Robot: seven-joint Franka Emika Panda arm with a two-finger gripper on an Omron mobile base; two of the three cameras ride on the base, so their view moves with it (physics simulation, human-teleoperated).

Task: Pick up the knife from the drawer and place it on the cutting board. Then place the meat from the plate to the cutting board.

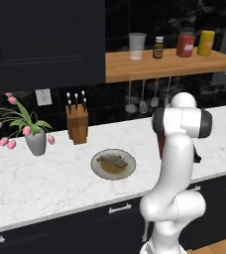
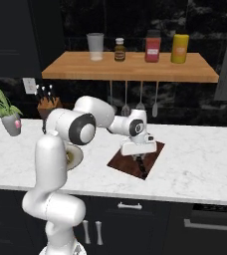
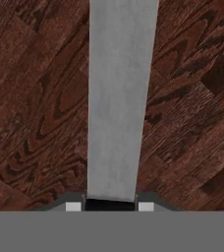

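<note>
The dark reddish-brown cutting board (image 2: pixel 154 149) lies on the white counter right of the arm, and its wood grain (image 3: pixel 35 98) spreads under the hand. My gripper (image 2: pixel 138 160) hangs just above the board, shut on the knife (image 3: pixel 118 98). The knife's grey blade runs straight out from between the fingertips (image 3: pixel 73 206). The round plate (image 1: pixel 130 163) sits on the counter left of the board. The tan-brown meat (image 1: pixel 111 160) rests in the plate's middle. In the right base view the arm covers most of the plate (image 2: pixel 76 157).
A light-brown knife block (image 1: pixel 77 123) and a vase of pink tulips (image 1: pixel 35 141) stand at the back left. A wooden shelf (image 2: pixel 130 67) with a glass and jars hangs above, with utensils (image 2: pixel 125 107) dangling under it. Dark drawers (image 1: pixel 120 211) run below the counter.
</note>
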